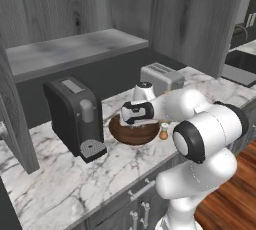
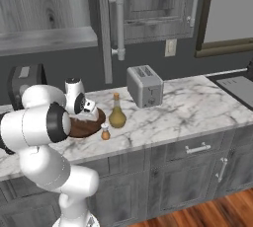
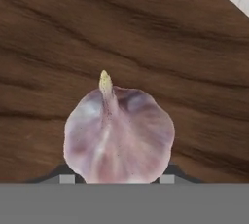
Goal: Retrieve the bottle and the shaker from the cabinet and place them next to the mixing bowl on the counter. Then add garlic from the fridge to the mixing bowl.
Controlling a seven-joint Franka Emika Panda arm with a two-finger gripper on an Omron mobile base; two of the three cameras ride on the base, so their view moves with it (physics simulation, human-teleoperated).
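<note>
My fingers [image 3: 116, 178] are clamped on the garlic [image 3: 119, 135], one dark tip at each side of the bulb, its stem pointing away from me. I hold it over the wooden mixing bowl [image 1: 134, 130] on the marble countertop [image 2: 192, 107]. The bottle [image 2: 117, 112] and shaker [image 2: 105, 132] stand just beside the bowl.

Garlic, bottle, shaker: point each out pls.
garlic [image 3: 119, 135], hand view, middle of the bulb's purple skin.
bottle [image 2: 117, 116], right base view, round lower body.
shaker [image 2: 105, 133], right base view, brown body under the white cap.
</note>
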